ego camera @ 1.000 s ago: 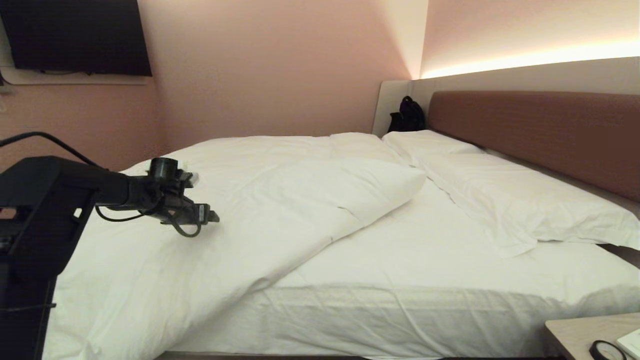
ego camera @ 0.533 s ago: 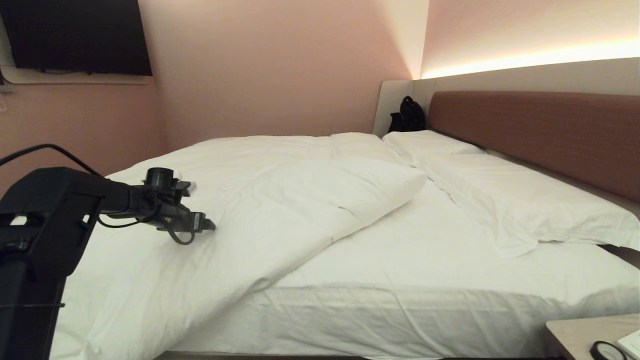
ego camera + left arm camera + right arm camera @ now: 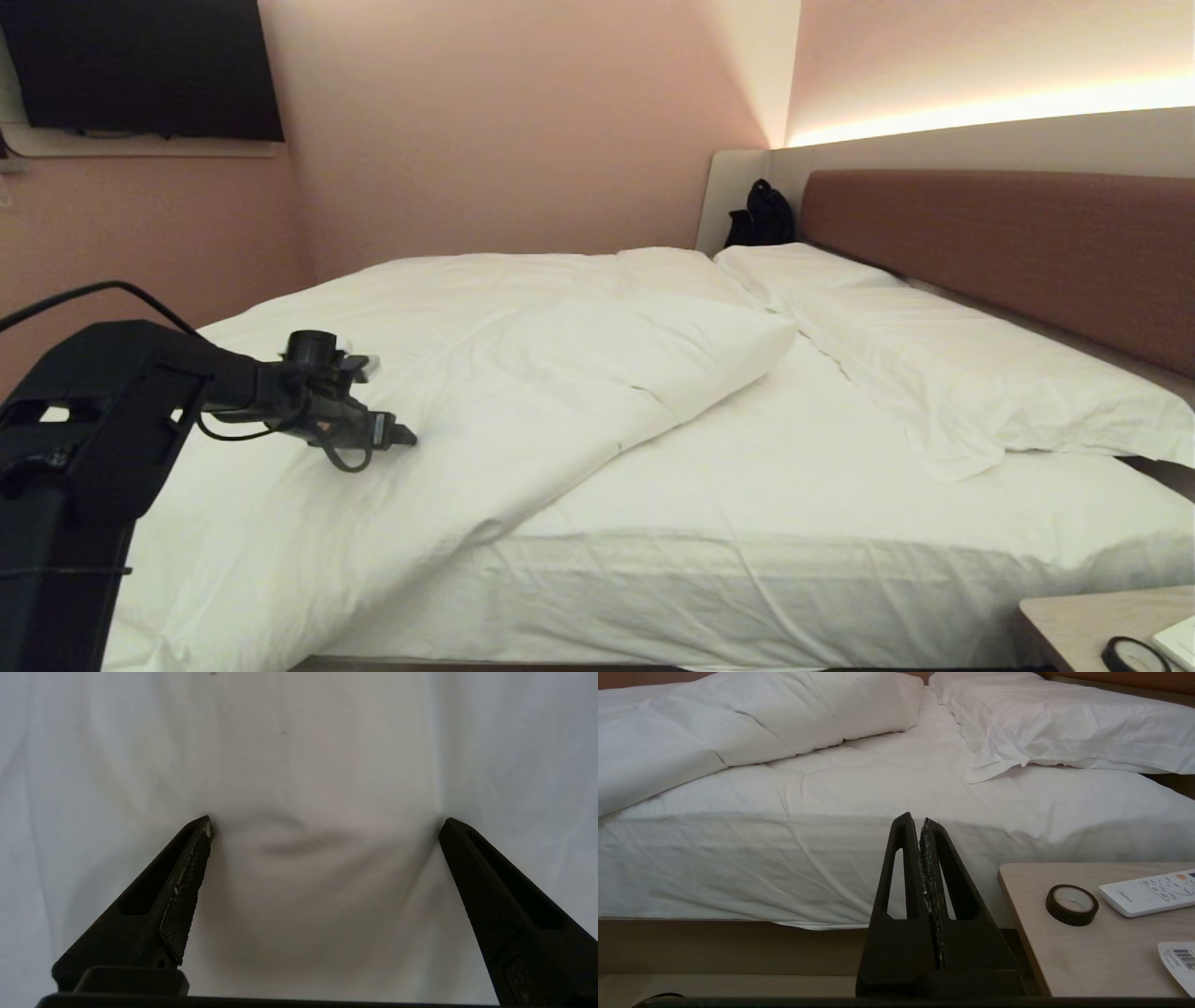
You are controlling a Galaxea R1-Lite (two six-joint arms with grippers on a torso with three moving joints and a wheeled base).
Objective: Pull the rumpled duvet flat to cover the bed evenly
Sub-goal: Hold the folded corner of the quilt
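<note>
Left gripper (image 3: 325,826), jaws spread wide and empty, presses on the duvet (image 3: 420,373), whose folded-back corner lies toward two o'clock.

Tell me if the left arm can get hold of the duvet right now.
Probably yes. The left tool is wide open with both fingertips pressing into the duvet, and nothing lies between them but the white cover.

Pink walls (image 3: 504,121) fill the upper frame, a dark screen (image 3: 140,65) upper left. A light strip (image 3: 990,110) glows upper right. A pale bedside table (image 3: 1083,625) sits lower right.
</note>
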